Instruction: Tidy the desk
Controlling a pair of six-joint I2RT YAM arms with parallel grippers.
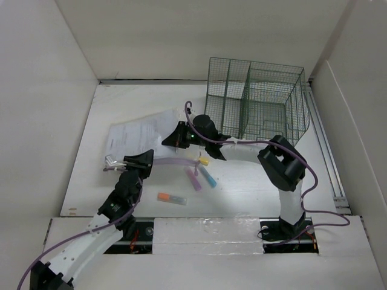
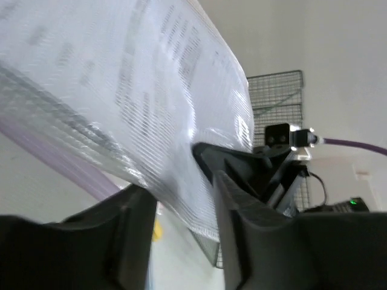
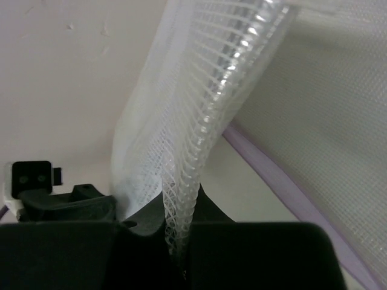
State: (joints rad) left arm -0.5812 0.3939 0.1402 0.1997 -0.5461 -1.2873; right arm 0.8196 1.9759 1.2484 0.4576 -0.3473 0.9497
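Note:
A clear mesh document pouch (image 1: 136, 134) with printed papers inside is held up over the left of the white desk (image 1: 254, 187). My right gripper (image 1: 179, 136) is shut on its right edge; in the right wrist view the mesh edge (image 3: 187, 181) is pinched between the jaws (image 3: 181, 211) and rises from them. My left gripper (image 1: 141, 162) is at the pouch's near edge. In the left wrist view its jaws (image 2: 181, 196) stand apart, with the lifted pouch (image 2: 157, 109) between them, against the right finger (image 2: 242, 211) and apart from the left one.
A green wire-mesh basket (image 1: 257, 99) stands at the back right. Orange (image 1: 172, 198), purple (image 1: 193, 179), blue (image 1: 208, 177) and yellow (image 1: 204, 161) markers lie near the middle. The pouch's small whitish zipper pull is left of my left gripper. White panels wall the desk.

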